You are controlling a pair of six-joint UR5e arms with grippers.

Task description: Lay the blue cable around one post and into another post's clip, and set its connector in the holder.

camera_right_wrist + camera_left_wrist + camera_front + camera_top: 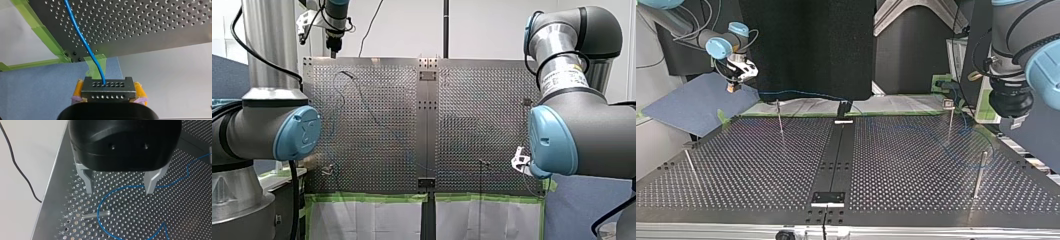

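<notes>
The perforated tabletop is split down its middle by a dark rail, which serves here as the landmark.

My left gripper, black with metal fingers, is held above the sheet on the half that lies right of the rail in the top view. Its fingers are spread wide and nothing is between them.

My right gripper is held well out on the other side of the rail, just beyond the tabletop's taped edge. Its yellow pads are pressed onto the two sides of the connector.

The blue cable runs out of the connector and across the rail. It lies in loose curves on the left gripper's side, where it bends close beside a plain post under that gripper. Whether it is already passed around the post cannot be told.

A second post, with what seems to be a clip at its head, stands on the same side of the rail.

The routing is judged to be at its first step: the connector is secured, but the cable is in no clip and no holder.

Next, the left gripper would probably have to be lowered over the cable beside the plain post and closed on it. The bend could then be drawn snug around the post, with enough slack fed from the connector end that nothing is pulled taut.
</notes>
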